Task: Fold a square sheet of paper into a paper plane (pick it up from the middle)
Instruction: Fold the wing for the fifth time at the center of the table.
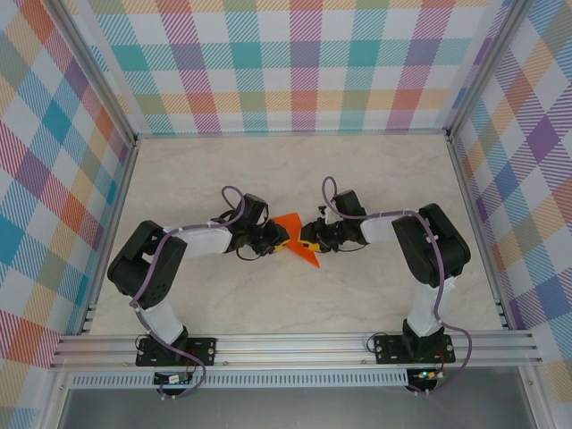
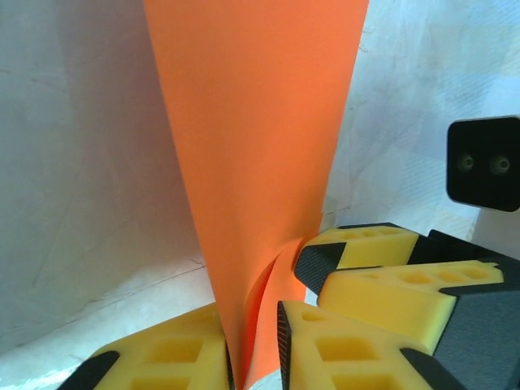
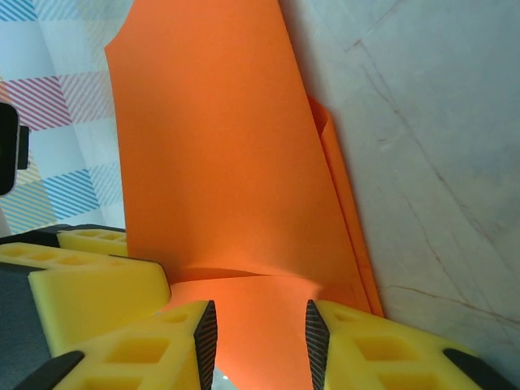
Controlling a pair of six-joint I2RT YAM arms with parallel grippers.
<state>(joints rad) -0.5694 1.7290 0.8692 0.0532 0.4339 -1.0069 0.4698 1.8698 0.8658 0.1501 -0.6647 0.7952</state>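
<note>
The orange sheet of paper is folded into a tapering, pointed shape and lies on the middle of the table between both grippers. My left gripper comes at it from the left. In the left wrist view its jaws stand narrow, with the paper's doubled layers between the pads. My right gripper meets it from the right. In the right wrist view its jaws stand apart, and the paper spans the gap without being squeezed. A crease runs along the paper's right edge.
The pale marble table is bounded by plaid walls on three sides and an aluminium rail at the near edge. The right gripper's yellow fingers sit close beside my left jaws. Open table lies behind and in front of the grippers.
</note>
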